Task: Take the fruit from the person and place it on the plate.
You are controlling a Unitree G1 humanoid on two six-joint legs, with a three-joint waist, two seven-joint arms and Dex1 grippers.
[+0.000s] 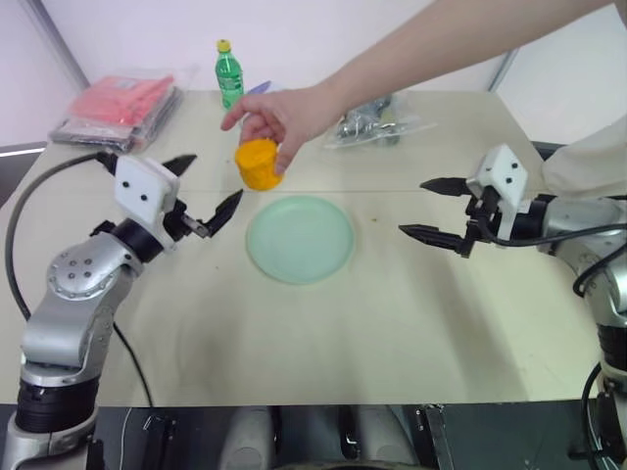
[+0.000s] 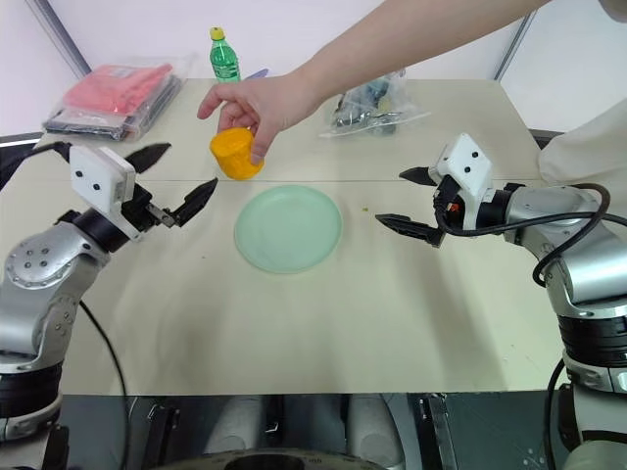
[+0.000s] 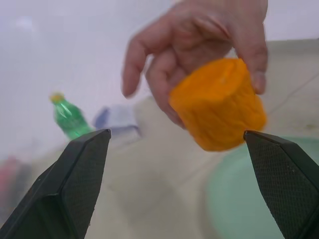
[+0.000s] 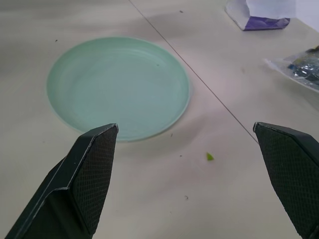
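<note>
Left of the plate: left gripper hovering, fingers spread wide, pinching nothing. Just above the plate's far-left rim: fruit hanging in the person's hand. Right of the plate: right gripper waiting, fingers spread, empty.

Light on my feeds is bright, even and diffuse, from overhead; the pale surface shows soft, faint shadows and no hard glare. The white backdrop beyond it is nearly washed out. Both head views are sharp at centre, with slight bending toward the edges. In my left wrist view the fruit and the person's hand are soft, and the green bottle behind is heavily blurred. My right wrist view renders the plate crisply.
</note>
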